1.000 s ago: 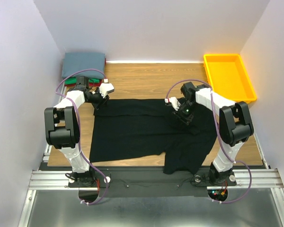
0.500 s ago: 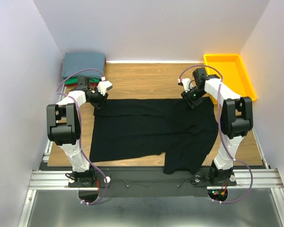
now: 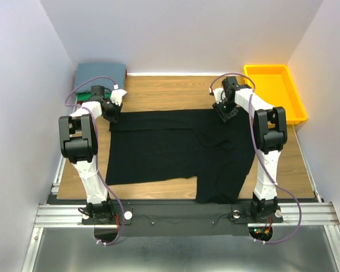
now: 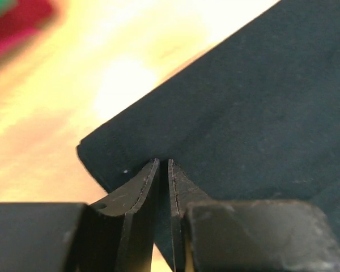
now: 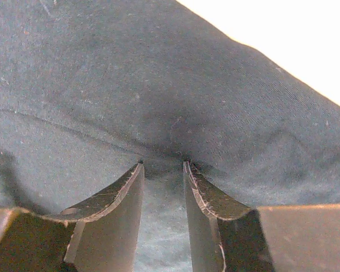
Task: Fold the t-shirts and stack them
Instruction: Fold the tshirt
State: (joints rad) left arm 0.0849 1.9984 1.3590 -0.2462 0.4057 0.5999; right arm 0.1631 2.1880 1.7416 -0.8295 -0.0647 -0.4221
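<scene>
**Both arms on far edge; shirt lies toward 6 o'clock of the jaws**

The large plain black cloth t-shirt (image 3: 170, 147) is spread flat mid-table, long axis 9-to-3. The left gripper (image 3: 110, 111) has its jaws all but closed, pinching the 10 o'clock corner. The right gripper (image 3: 222, 113) has its jaws a narrow gap apart with puckered cloth clamped between, on the far edge at 1 o'clock. Likely next: carry that edge toward 12, both arms together. The folded slate grey-blue tee (image 3: 100, 73) sits at 11.

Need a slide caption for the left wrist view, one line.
Left gripper pinches a corner of the black t-shirt on the wooden table, red shirt blurred behind.
</scene>
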